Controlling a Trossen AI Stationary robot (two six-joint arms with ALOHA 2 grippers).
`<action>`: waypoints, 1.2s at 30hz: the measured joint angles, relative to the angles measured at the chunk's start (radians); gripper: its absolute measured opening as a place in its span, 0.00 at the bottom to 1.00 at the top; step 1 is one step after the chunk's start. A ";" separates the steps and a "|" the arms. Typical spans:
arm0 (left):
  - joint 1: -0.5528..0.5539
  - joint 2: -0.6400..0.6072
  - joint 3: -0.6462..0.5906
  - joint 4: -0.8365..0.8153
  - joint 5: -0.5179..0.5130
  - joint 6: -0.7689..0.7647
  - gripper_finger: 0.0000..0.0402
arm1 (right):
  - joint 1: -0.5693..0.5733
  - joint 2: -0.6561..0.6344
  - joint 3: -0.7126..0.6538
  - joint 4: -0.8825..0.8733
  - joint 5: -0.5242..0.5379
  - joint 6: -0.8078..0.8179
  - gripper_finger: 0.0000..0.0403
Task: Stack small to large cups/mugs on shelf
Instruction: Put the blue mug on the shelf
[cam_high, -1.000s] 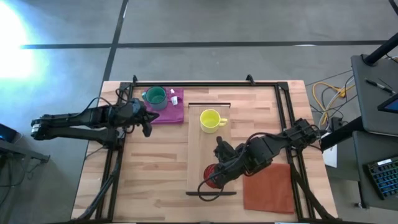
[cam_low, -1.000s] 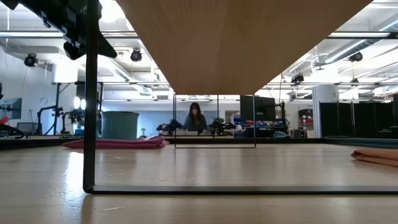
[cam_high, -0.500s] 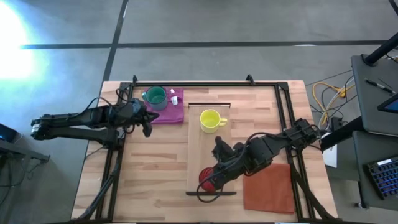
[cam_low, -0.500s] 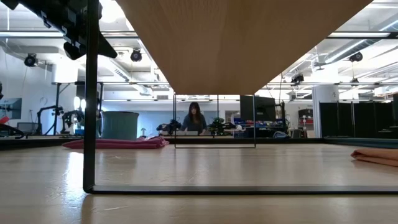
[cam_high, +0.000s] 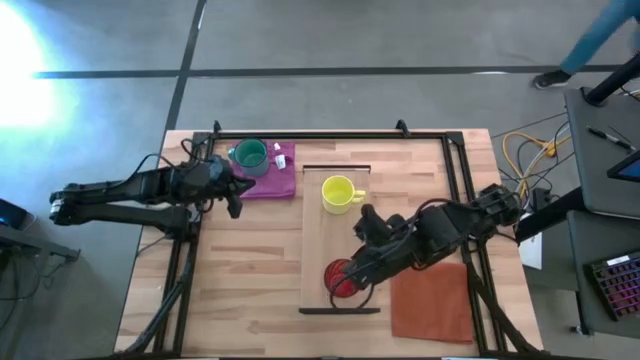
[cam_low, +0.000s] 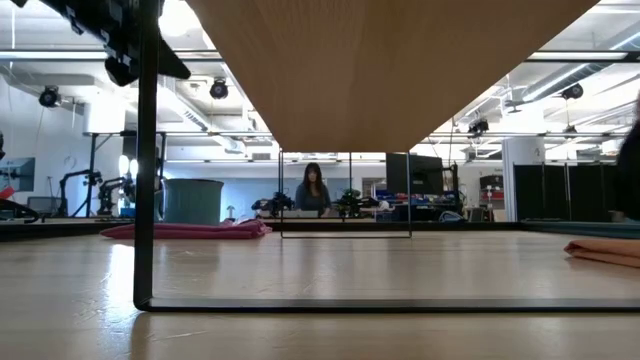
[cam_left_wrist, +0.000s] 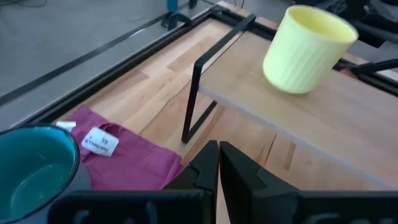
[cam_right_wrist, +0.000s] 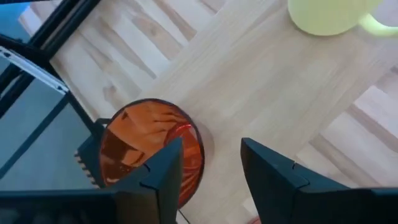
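Cups sit in three spots on and near the shelf (cam_high: 338, 235), a long pale wood board on thin dark legs in the middle of the table (cam_high: 250, 270).

The red-orange cup (cam_high: 342, 279) stands upright on the shelf, close to the near short end with its dark strip. The right pincer (cam_high: 356, 281) is right at this cup. In the right wrist view its two dark fingers (cam_right_wrist: 163, 168) are apart, and one finger covers part of the cup's (cam_right_wrist: 149, 148) side. The other finger is over bare wood. I cannot tell if the finger touches the cup, and the cup is not gripped.

The yellow mug (cam_high: 340, 193) stands upright on the far part of the shelf, well apart from the red-orange cup. Its handle points toward the right side of the table.

The teal-green mug (cam_high: 249, 155) is not on the shelf. It sits on the magenta cloth (cam_high: 275, 177) at the far left of the table, just beside the shelf's far end. A small white tag (cam_left_wrist: 101, 142) lies on that cloth.

The left pincer (cam_high: 236, 196) rests near the magenta cloth, close to the teal-green mug. Its fingers (cam_left_wrist: 204, 168) are pressed together and grip nothing.

An orange-red cloth (cam_high: 432, 301) lies flat on the table to the right of the shelf, under the right arm.
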 joint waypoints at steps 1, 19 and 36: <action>0.001 0.004 0.009 -0.001 -0.004 0.001 0.00 | 0.002 -0.006 0.000 -0.003 0.001 0.000 0.39; 0.436 0.492 0.362 -0.361 0.154 0.163 0.09 | -0.003 -0.156 -0.001 -0.069 0.135 -0.026 0.43; 0.562 0.835 0.467 -0.443 0.265 0.204 0.43 | -0.036 -0.210 -0.002 -0.069 0.185 -0.060 0.49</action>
